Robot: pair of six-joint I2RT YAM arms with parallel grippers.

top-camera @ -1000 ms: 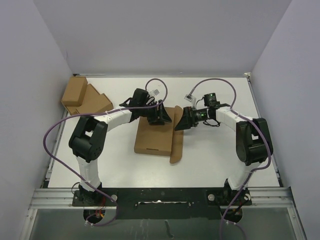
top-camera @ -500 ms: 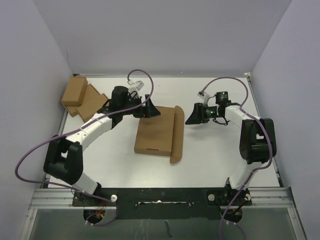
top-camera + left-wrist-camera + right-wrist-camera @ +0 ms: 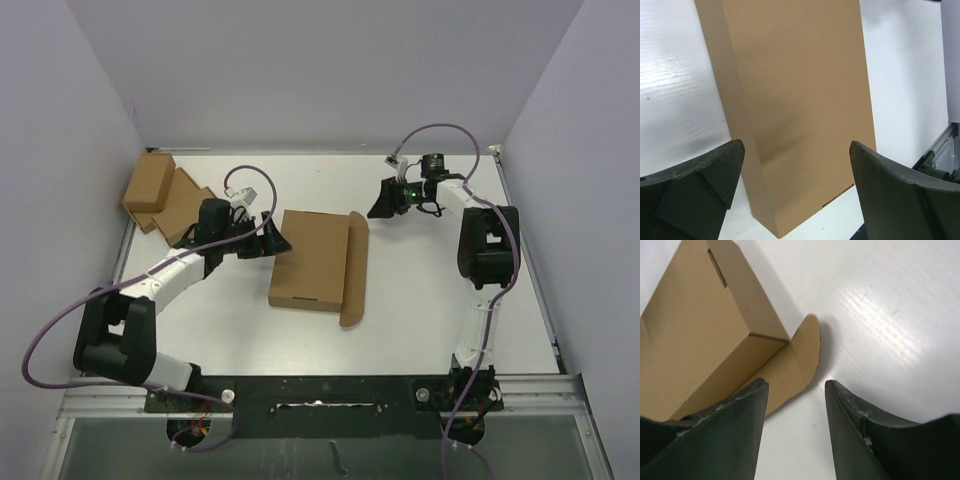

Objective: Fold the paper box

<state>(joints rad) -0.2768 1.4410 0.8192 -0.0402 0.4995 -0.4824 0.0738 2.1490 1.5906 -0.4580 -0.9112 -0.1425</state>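
Box [image 3: 310, 262] at centre of table [image 3: 430, 300], closed up as a shallow flat mailer. Looks mostly folded. Not finished, though, going by the long flap [image 3: 356, 262] along its 3 o'clock side, with a rounded tab [image 3: 348, 316] poking loose past the 5 o'clock corner, untucked. Left gripper [image 3: 271, 241] just beside box at 9 o'clock, jaws wide apart, holding nothing. Right gripper [image 3: 383, 203] off at 1 o'clock, clear of box, jaws likewise parted and empty. Remaining, probably: tucking that tab and pressing the flap home.
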